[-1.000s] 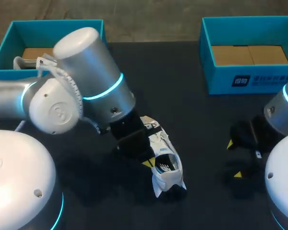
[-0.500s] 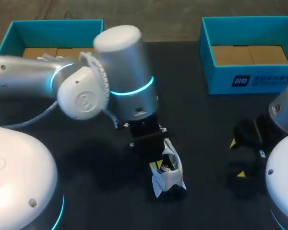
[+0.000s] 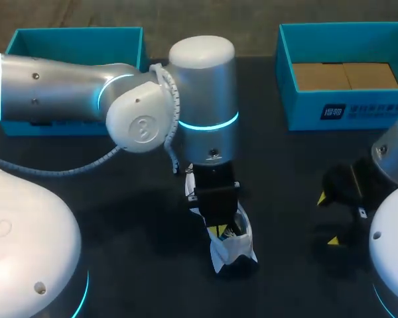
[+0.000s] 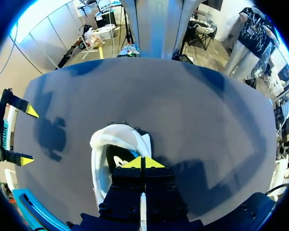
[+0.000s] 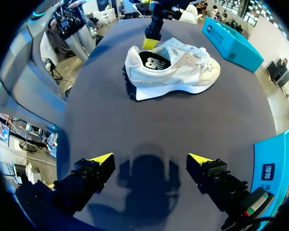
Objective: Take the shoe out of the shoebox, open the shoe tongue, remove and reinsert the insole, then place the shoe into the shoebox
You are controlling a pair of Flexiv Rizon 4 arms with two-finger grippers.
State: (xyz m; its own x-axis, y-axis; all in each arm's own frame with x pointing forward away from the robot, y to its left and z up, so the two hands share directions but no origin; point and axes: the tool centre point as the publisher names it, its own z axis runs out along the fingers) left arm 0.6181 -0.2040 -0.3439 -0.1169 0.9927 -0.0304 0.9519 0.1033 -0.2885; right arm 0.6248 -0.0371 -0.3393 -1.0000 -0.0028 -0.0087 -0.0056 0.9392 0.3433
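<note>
- The white shoe (image 3: 233, 244) stands upright on the dark desk (image 3: 278, 165), outside the left shoebox (image 3: 73, 38) and the right shoebox (image 3: 305, 109).
- The left hand (image 4: 142, 162) is clenched, its yellow tips pressed together at the shoe's opening.
- The right hand (image 5: 151, 161) hangs released above the desk, well apart from the shoe.

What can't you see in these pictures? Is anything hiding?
- Head view: the left arm covers the front of the shoe and much of the inside of the left shoebox.
- Left wrist view: the left end effector blocks the shoe's opening, so it is unclear whether its closed tips pinch the insole.
- Right wrist view: the shoe's far side faces away.
</note>
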